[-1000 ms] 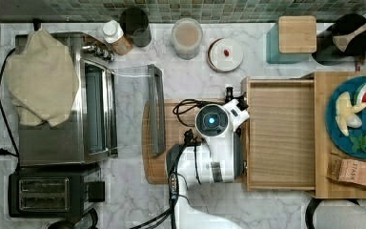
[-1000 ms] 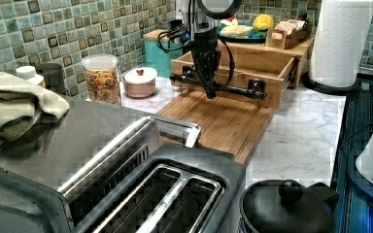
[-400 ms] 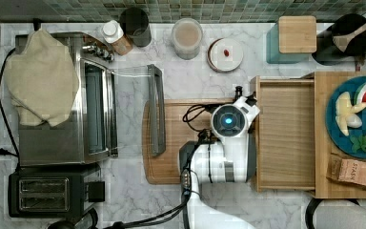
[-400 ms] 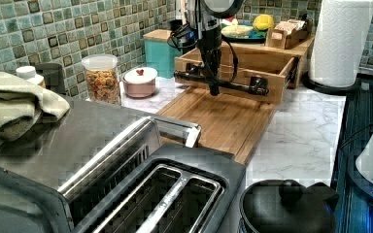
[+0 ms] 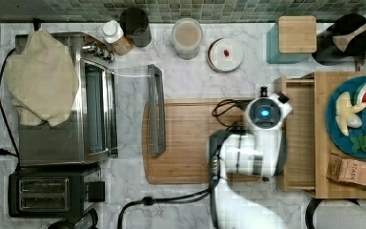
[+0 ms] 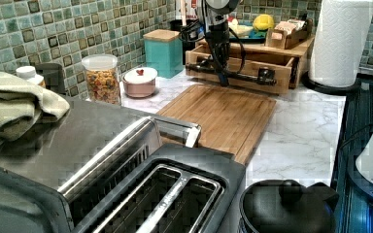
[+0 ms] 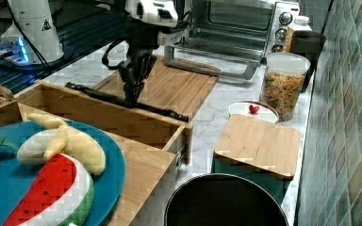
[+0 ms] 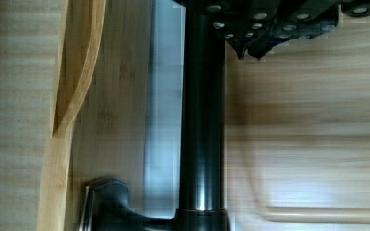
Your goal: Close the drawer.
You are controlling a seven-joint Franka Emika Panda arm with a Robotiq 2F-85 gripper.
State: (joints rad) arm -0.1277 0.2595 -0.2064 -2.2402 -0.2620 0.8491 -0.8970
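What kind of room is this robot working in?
Most likely a kitchen counter, perhaps a mock-up: a toaster oven, a slot toaster and a wooden cutting board sit on marble below a green tiled backsplash.

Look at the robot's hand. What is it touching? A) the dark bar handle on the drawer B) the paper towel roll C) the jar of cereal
A: the hand reaches down to the dark bar handle across the front of the wooden drawer.
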